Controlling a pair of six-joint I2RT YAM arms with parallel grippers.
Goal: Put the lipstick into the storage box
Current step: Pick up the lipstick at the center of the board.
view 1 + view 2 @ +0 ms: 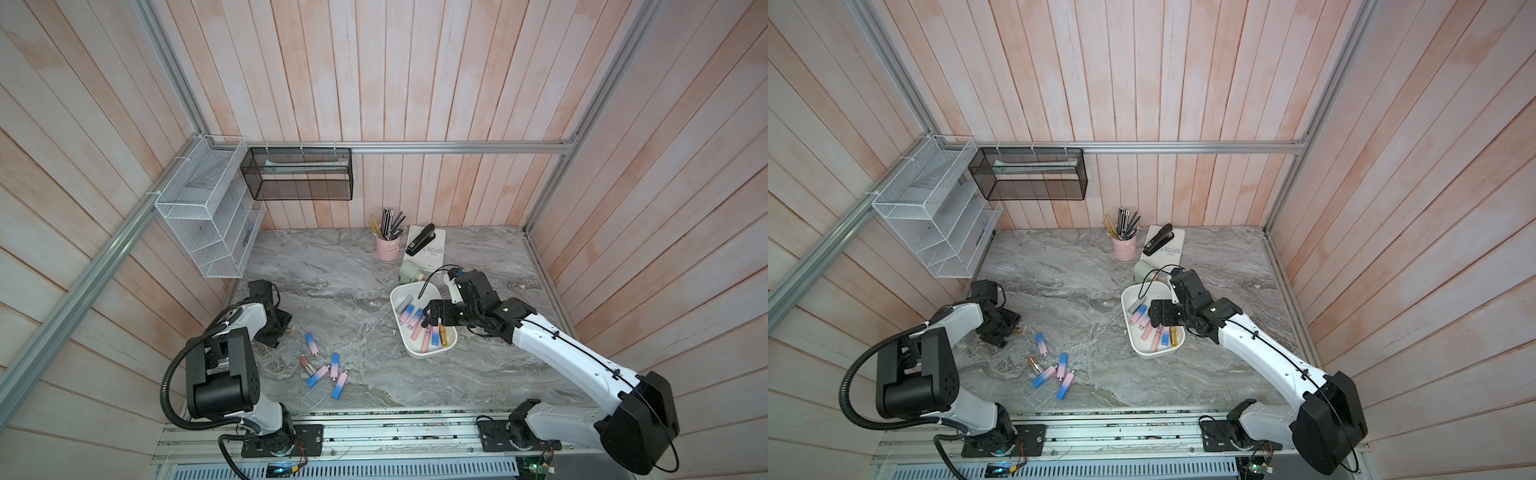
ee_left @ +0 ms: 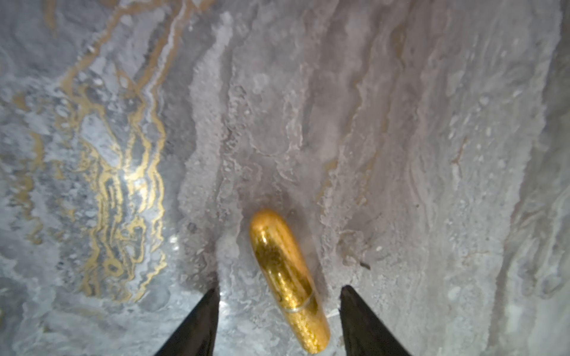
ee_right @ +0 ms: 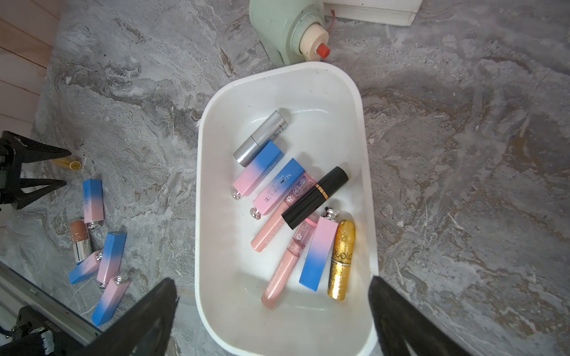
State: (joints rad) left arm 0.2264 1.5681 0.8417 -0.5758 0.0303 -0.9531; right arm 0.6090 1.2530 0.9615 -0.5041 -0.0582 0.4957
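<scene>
A gold lipstick [image 2: 287, 277] lies on the marble table near the left wall, between the fingers of my left gripper [image 2: 280, 289]. The jaws straddle it with a gap on each side, so the gripper is open. In a top view the gripper [image 1: 281, 328] hides most of the tube. The white storage box [image 1: 419, 353] sits right of centre and holds several lipsticks, among them a black one [image 3: 314, 197] and a gold one [image 3: 340, 262]. My right gripper [image 3: 272, 281] hangs open and empty above the box's middle and right side. Several pink-and-blue lipsticks [image 1: 335, 365] and a brown one [image 1: 306, 364] lie loose on the table.
Behind the box lie a pale green object [image 1: 409, 272], a pink pencil cup [image 1: 387, 245] and a black stapler [image 1: 419, 240] on a white book. A white mesh rack [image 1: 208, 216] and a black mesh basket [image 1: 297, 174] hang on the left and back walls.
</scene>
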